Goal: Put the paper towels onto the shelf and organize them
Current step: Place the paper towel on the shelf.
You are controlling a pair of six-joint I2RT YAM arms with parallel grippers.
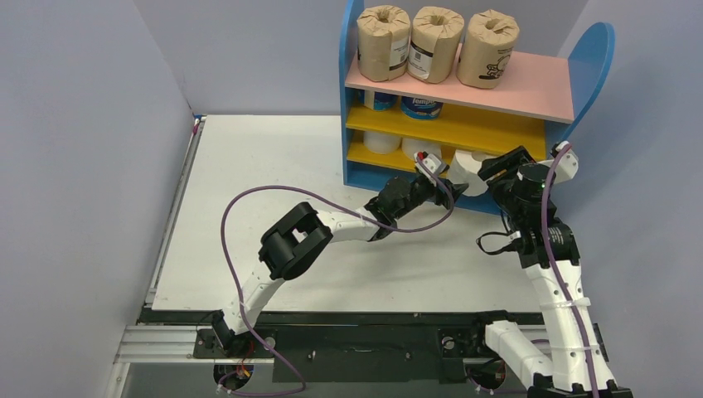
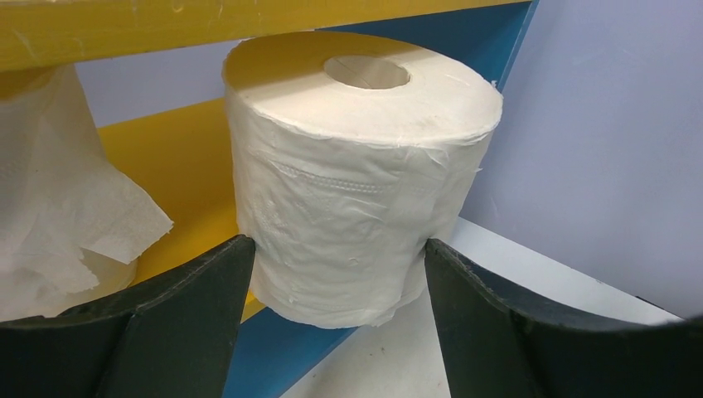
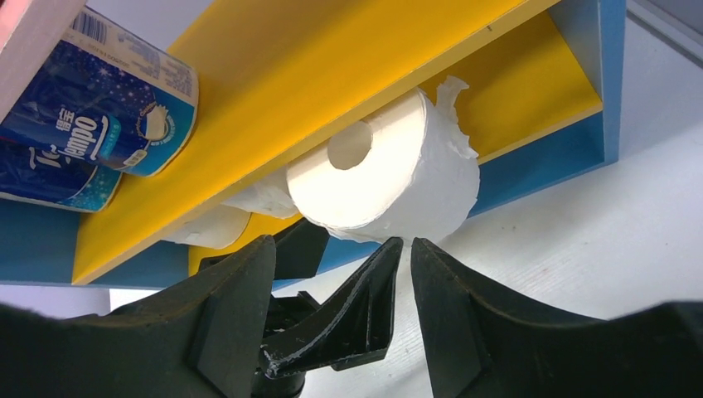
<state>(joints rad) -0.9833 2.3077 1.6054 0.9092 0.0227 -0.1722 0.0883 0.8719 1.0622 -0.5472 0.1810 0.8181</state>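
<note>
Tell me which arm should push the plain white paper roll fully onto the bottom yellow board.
Left. Its fingers clasp the plain white paper roll overhanging the bottom yellow board; the right gripper stands open beside it.

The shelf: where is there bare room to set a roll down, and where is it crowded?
Free: the pink board between the brown rolls and the right blue panel; the middle yellow board right of the blue rolls. Crowded: the bottom board, where the left gripper holds a white roll, right gripper beside it.
</note>
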